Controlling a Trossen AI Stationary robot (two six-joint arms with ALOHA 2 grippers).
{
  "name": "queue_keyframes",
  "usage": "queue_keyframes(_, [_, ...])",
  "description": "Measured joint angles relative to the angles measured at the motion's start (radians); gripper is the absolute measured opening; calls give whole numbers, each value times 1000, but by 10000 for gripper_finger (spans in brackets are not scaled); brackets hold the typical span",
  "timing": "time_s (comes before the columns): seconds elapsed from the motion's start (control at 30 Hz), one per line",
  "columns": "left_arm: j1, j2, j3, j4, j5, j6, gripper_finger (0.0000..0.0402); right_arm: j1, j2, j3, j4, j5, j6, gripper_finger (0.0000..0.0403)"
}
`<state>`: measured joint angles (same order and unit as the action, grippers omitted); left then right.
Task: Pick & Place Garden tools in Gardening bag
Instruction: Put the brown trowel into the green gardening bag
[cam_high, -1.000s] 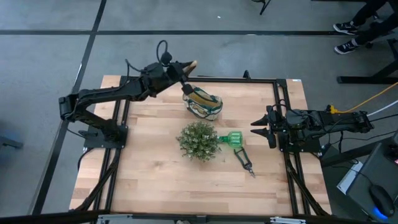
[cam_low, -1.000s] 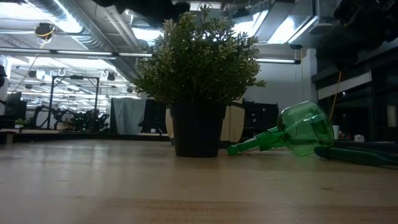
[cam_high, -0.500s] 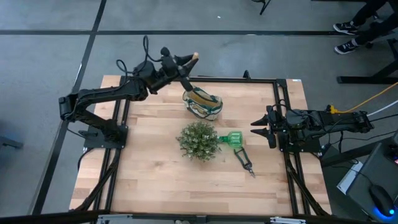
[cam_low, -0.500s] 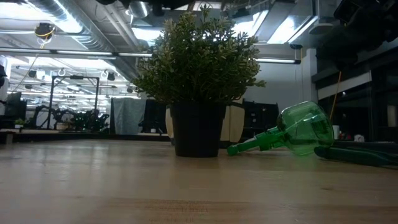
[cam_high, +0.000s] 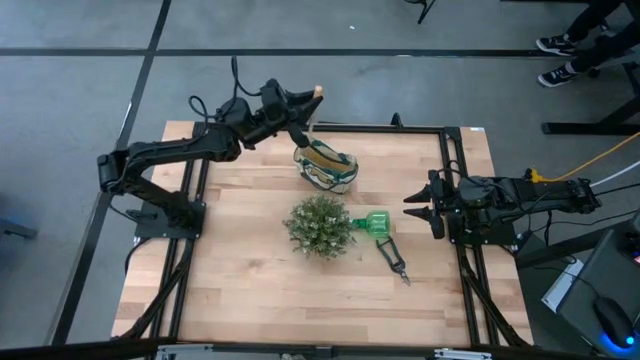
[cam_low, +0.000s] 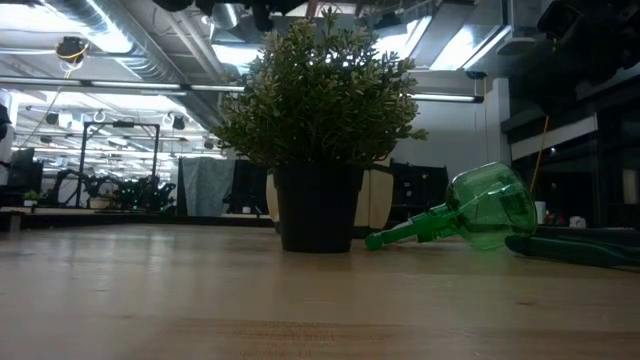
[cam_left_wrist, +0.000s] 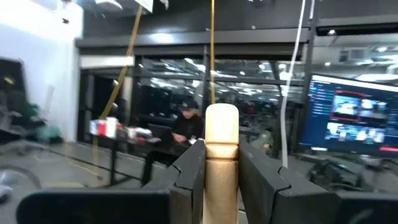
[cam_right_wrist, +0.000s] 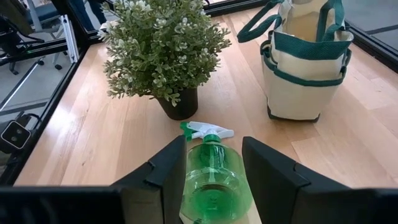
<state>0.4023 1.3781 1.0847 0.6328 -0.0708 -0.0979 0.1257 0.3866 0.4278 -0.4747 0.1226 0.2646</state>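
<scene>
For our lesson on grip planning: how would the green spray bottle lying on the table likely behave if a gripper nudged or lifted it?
The green spray bottle lies on its side with a rounded body, so a nudge would probably roll it. It looks like see-through plastic with no liquid visible, so it is likely light. Its smooth, curved wall may slip between fingers; the narrower neck by the white trigger seems the surer hold.

Spray bottle between bag and shears

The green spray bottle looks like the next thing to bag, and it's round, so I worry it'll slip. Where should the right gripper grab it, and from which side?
Judging by its pose, grip the green spray bottle at its narrow neck below the white trigger head, from above. It lies on its side with the head toward the plant; the round body may slip. The right gripper waits open.
</scene>
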Motion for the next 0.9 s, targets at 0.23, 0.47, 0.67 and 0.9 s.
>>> queue_keyframes(0.23, [-2,69,0,40,99,-72,74,0,0,0,0,-3,0,160])
queue_keyframes(0.47, [-1,166,0,58,167,-84,72,0,0,0,0,-3,0,160])
queue_keyframes(0.67, [-1,282,0,136,229,-99,74,0,0,0,0,-3,0,160])
queue_keyframes(0.9, [8,357,0,158,340,-102,74,0,0,0,1,-3,0,160])
